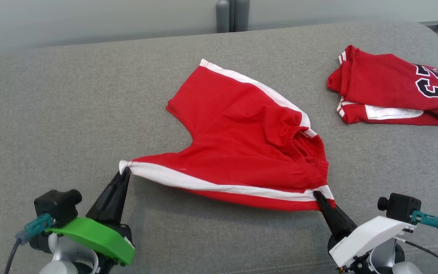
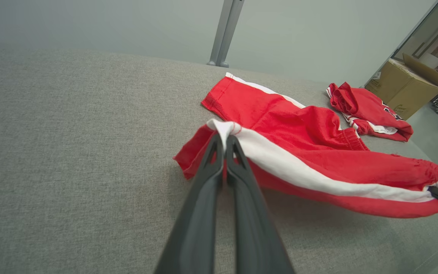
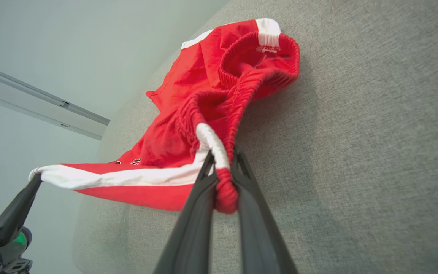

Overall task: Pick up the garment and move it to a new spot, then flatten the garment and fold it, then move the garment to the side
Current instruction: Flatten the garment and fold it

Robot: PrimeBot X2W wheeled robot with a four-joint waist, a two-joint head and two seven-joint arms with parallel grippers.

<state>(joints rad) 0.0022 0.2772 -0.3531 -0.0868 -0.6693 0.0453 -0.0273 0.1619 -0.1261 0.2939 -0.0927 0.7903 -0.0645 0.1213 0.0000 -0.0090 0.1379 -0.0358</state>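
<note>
The garment (image 1: 242, 129) is a pair of red shorts with a white side stripe, spread over the grey cushion. Its near edge is lifted and stretched between both grippers, while the far leg lies flat. My left gripper (image 1: 126, 170) is shut on the hem corner at the stripe's left end; in the left wrist view the left gripper (image 2: 224, 137) pinches that white corner of the garment (image 2: 310, 152). My right gripper (image 1: 318, 196) is shut on the elastic waistband at the stripe's right end. In the right wrist view the right gripper (image 3: 222, 160) has the bunched waistband of the garment (image 3: 188, 133) between its fingers.
A folded red jersey (image 1: 390, 89) with dark numerals lies at the cushion's far right. A grey post (image 1: 232, 15) stands behind the cushion's back edge. A cardboard box (image 2: 405, 87) sits on the floor beyond the cushion's right end.
</note>
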